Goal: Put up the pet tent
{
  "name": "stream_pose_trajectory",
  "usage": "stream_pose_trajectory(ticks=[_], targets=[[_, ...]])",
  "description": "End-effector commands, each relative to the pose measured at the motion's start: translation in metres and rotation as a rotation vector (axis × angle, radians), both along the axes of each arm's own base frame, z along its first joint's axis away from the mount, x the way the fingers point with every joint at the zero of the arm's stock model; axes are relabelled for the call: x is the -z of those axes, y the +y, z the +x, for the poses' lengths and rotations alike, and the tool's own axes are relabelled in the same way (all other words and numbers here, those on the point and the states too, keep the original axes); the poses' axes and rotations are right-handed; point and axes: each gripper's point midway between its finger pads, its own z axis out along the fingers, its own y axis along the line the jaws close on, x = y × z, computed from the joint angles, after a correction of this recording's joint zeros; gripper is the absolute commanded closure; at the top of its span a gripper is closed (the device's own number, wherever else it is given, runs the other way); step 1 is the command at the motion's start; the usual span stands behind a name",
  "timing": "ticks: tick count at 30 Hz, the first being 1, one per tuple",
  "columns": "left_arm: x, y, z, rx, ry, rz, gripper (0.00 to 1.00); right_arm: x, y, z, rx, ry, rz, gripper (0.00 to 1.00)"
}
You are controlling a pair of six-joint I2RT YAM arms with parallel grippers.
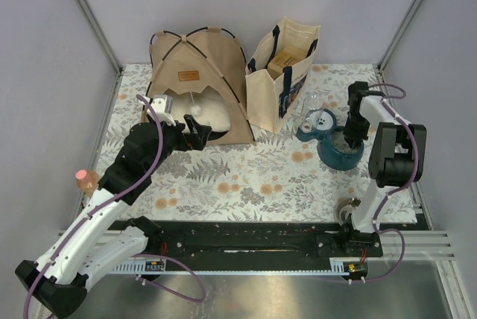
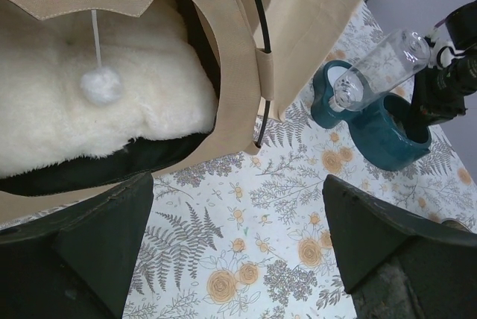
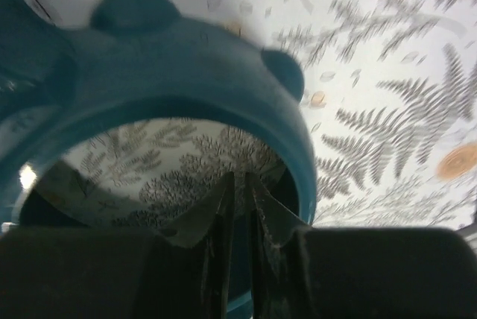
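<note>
The tan pet tent [image 1: 195, 58] stands at the back left with black poles crossed over its top and a brown label above the arched doorway. Its white pom-pom [image 2: 100, 85] hangs on a string in the doorway, over a fluffy white pillow [image 2: 45, 118] lying inside. My left gripper [image 1: 200, 131] is open and empty, just in front of the doorway's right side. In the left wrist view the left gripper [image 2: 237, 181] hovers over the floral cloth with the tent wall [image 2: 231, 58] ahead. My right gripper [image 1: 350, 140] is shut, tips down inside a teal bowl [image 1: 337, 156].
A cream tote bag [image 1: 279, 80] with navy handles stands right of the tent. A clear bottle feeder [image 1: 317, 114] on a teal base adjoins the bowl. A pink-capped object [image 1: 83, 179] sits at the left edge. The metal frame walls the table.
</note>
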Motion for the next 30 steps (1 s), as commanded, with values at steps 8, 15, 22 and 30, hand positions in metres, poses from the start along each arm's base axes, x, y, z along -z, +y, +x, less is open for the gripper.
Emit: stream_pose_trajectory(ticks=[8, 15, 22, 30], targets=[[-0.011, 0.001, -0.002, 0.001, -0.048, -0.038, 0.01, -0.020, 0.024, -0.009, 0.066, -0.101, 0.125, 0.75], [-0.010, 0.000, 0.000, 0.001, -0.044, -0.043, 0.01, -0.074, 0.015, 0.008, -0.058, -0.250, 0.066, 0.43], [-0.013, 0.002, 0.000, -0.006, -0.052, -0.034, 0.01, -0.062, -0.005, 0.009, -0.296, -0.138, -0.062, 0.35], [-0.016, 0.002, 0.000, -0.004, -0.055, -0.032, 0.01, -0.042, 0.000, 0.032, -0.543, -0.119, -0.053, 0.35]])
